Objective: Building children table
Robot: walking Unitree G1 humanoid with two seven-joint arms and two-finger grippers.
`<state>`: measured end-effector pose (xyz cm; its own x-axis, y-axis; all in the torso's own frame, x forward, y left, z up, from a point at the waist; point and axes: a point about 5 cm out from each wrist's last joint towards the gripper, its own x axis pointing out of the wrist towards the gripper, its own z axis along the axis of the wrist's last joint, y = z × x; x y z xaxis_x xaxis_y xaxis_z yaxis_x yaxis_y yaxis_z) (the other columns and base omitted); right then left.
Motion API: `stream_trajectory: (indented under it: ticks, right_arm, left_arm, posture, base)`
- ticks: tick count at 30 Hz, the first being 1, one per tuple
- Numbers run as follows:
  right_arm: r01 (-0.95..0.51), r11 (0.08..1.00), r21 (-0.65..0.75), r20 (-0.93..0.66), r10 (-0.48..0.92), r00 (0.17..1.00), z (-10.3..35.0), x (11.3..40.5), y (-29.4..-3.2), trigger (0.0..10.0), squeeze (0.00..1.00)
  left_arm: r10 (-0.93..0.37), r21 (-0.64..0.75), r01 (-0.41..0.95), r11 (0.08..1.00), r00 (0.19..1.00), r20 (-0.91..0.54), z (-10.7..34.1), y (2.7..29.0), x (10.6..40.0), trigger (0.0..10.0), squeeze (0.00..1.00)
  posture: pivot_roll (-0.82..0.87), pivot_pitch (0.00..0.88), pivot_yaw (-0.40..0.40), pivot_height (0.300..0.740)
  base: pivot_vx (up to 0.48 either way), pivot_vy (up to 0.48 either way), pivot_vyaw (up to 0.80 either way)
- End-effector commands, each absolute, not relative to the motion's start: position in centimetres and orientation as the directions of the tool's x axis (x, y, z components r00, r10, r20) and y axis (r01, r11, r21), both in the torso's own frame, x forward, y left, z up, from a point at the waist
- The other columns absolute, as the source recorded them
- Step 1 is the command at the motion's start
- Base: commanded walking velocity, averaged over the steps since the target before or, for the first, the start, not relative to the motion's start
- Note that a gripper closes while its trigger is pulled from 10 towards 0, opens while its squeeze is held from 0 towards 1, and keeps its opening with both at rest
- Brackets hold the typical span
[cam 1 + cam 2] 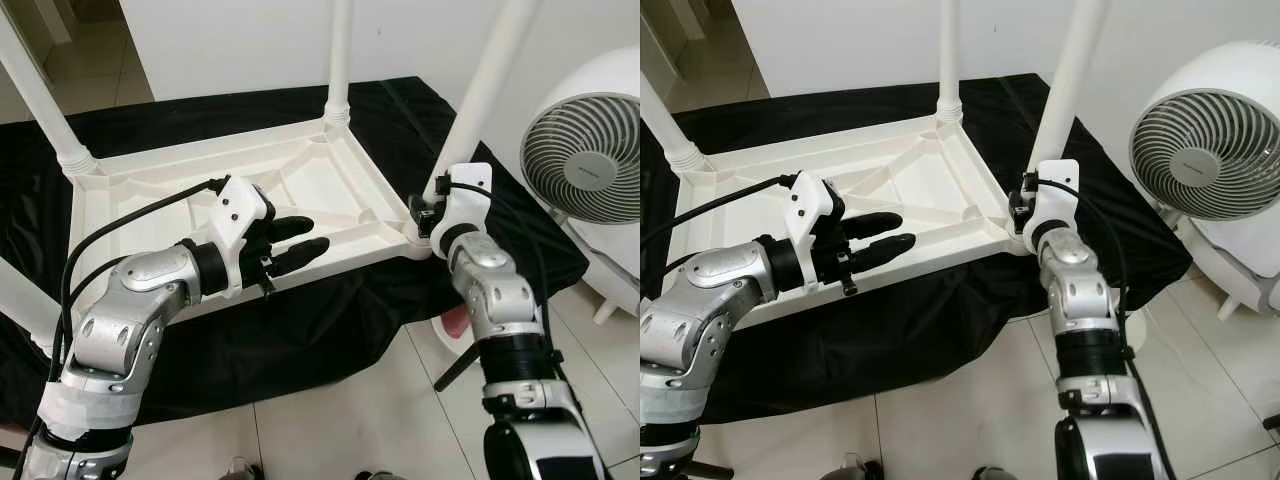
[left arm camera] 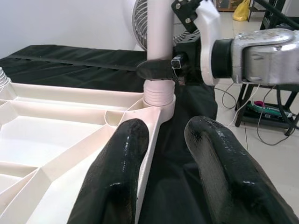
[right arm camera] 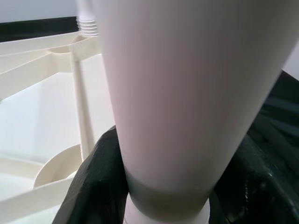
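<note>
The upturned table (image 1: 300,190) points its legs upward; right pincer (image 2: 161,70) grips one leg (image 1: 480,90), left pincer (image 1: 295,243) gapes.

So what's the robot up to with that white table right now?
It is putting a small white table together, upside down on a black cloth. The right hand is shut around the base of the leg at the near right corner, where it meets its socket. The left hand hovers open over the tabletop's near edge, holding nothing. Other legs stand at the far corners. A white fan sits to the right.
</note>
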<state>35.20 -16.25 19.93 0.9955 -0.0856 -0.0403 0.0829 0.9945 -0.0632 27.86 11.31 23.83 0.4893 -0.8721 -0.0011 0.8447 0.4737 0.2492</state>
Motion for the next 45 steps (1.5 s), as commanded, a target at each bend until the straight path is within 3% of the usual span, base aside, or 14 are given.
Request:
stream_trajectory:
  ticks: [1,5,7,8,18,31,35,36,38,39,45]
  right_arm:
    - [0.188,0.980,-0.063,-0.276,-0.198,0.941,15.0,33.9,-17.7,0.0,0.00]
    - [0.145,0.989,-0.036,-0.267,-0.149,0.952,15.3,33.4,-16.1,0.0,0.00]
    - [0.023,0.999,-0.034,-0.218,-0.030,0.976,16.3,33.1,-14.1,3.7,0.00]
    - [-0.001,0.998,-0.058,-0.195,-0.010,0.981,16.9,32.8,-13.4,10.0,0.00]
    - [-0.062,0.997,-0.053,-0.204,0.050,0.978,16.8,31.4,-11.7,10.0,0.00]
    - [-0.390,0.914,-0.109,-0.138,0.374,0.917,17.8,28.6,-7.4,10.0,0.00]
    - [-0.355,0.926,-0.124,-0.136,0.339,0.931,17.5,29.0,-7.8,10.0,0.00]
    - [-0.339,0.932,-0.124,-0.135,0.323,0.937,17.5,29.1,-8.0,10.0,0.49]
    - [-0.328,0.936,-0.124,-0.136,0.312,0.940,17.5,29.2,-8.1,10.0,0.49]
    - [-0.323,0.940,-0.115,-0.135,0.307,0.942,17.5,29.3,-8.2,10.0,1.00]
    - [-0.334,0.937,-0.107,-0.132,0.319,0.938,17.6,29.3,-8.4,10.0,1.00]
  left_arm:
    - [-0.853,0.250,0.827,0.503,0.522,-0.009,23.6,11.4,27.9,10.0,0.00]
    - [-0.854,0.252,0.828,0.500,0.520,-0.016,23.5,11.4,27.9,10.0,0.00]
    - [-0.855,0.254,0.829,0.498,0.519,-0.020,23.5,11.3,28.0,10.0,0.00]
    - [-0.855,0.254,0.830,0.496,0.518,-0.020,23.5,11.3,28.0,10.0,0.00]
    - [-0.852,0.251,0.828,0.501,0.523,-0.023,23.3,11.4,27.9,10.0,0.00]
    - [-0.805,0.265,0.781,0.566,0.593,-0.031,23.3,11.9,28.9,10.0,0.00]
    - [-0.800,0.268,0.776,0.570,0.599,-0.032,23.3,11.9,29.0,10.0,0.00]
    - [-0.800,0.269,0.776,0.570,0.599,-0.033,23.3,11.9,29.0,10.0,0.00]
    - [-0.800,0.269,0.776,0.570,0.599,-0.033,23.3,11.9,29.0,10.0,0.00]
    - [-0.800,0.270,0.776,0.571,0.600,-0.033,23.3,11.9,29.0,10.0,0.00]
    - [-0.799,0.270,0.775,0.571,0.600,-0.033,23.3,11.9,29.0,10.0,0.00]
  posture:
    - [-0.10,0.148,0.070,0.740]
    - [-0.11,0.147,0.071,0.740]
    - [-0.11,0.145,0.072,0.740]
    - [-0.11,0.145,0.072,0.740]
    - [-0.11,0.144,0.064,0.740]
    - [-0.10,0.143,0.063,0.740]
    - [-0.10,0.147,0.070,0.740]
    - [-0.10,0.147,0.070,0.740]
    - [-0.10,0.147,0.069,0.740]
    - [-0.10,0.147,0.069,0.740]
    - [-0.10,0.146,0.069,0.740]
  base:
    - [0.000,0.000,0.00]
    - [0.000,0.000,0.00]
    - [0.000,0.000,0.00]
    - [0.000,0.000,0.00]
    - [0.000,0.000,0.00]
    - [0.000,0.000,0.00]
    - [0.000,0.000,0.00]
    - [0.000,0.000,0.00]
    - [0.000,0.000,0.00]
    - [0.000,0.000,0.00]
    - [0.000,0.000,0.00]
